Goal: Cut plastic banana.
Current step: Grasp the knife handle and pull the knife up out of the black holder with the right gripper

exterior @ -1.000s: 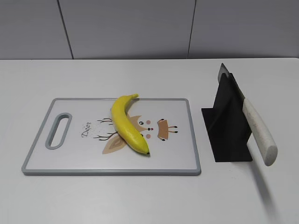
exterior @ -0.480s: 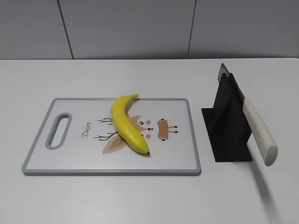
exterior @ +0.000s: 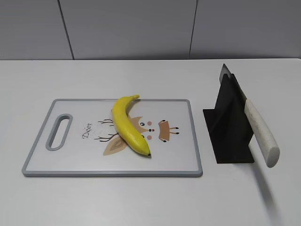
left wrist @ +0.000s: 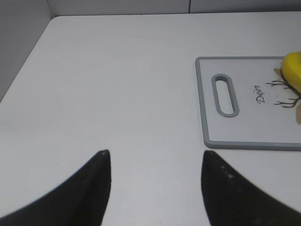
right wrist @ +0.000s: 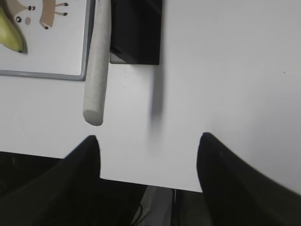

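Both grippers, left (left wrist: 153,162) and right (right wrist: 148,148), gape wide and empty, well apart from the banana (exterior: 128,125) on the board (exterior: 70,162); wrist views crop it.

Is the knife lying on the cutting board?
No, the knife rests in its black holder to the right of the cutting board, apart from it.
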Available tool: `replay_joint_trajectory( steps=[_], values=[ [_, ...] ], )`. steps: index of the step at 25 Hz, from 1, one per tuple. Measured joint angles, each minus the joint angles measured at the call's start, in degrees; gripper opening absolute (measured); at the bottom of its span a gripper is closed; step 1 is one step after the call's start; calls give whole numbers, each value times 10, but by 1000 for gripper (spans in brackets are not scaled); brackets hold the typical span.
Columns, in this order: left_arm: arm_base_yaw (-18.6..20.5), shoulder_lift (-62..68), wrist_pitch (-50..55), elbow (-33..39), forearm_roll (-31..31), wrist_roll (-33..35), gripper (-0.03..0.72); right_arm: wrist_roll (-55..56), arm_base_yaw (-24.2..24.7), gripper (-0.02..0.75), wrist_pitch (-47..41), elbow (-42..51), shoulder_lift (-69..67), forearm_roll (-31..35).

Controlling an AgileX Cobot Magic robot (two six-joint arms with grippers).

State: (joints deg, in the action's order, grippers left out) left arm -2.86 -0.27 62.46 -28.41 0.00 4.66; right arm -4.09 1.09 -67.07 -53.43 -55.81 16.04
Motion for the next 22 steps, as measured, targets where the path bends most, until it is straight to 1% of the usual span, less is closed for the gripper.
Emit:
replay_joint_trajectory(
  steps=[3,6,12,15,18,22],
  values=[
    [0,0,0,0,0,0,589,-6,-1,503,-7,-17,-51,15],
    [0,0,0,0,0,0,589,-10,-14,503,-7,-36,-91,18],
    [0,0,0,0,0,0,588,5,-79,488,12,-68,-156,19],
    [0,0,0,0,0,0,587,35,-121,479,22,-81,-193,-8],
    [0,0,0,0,0,0,586,81,-156,472,28,-84,-229,-57],
    [0,0,0,0,0,0,584,107,-179,471,44,-84,-270,-75]
  ],
)
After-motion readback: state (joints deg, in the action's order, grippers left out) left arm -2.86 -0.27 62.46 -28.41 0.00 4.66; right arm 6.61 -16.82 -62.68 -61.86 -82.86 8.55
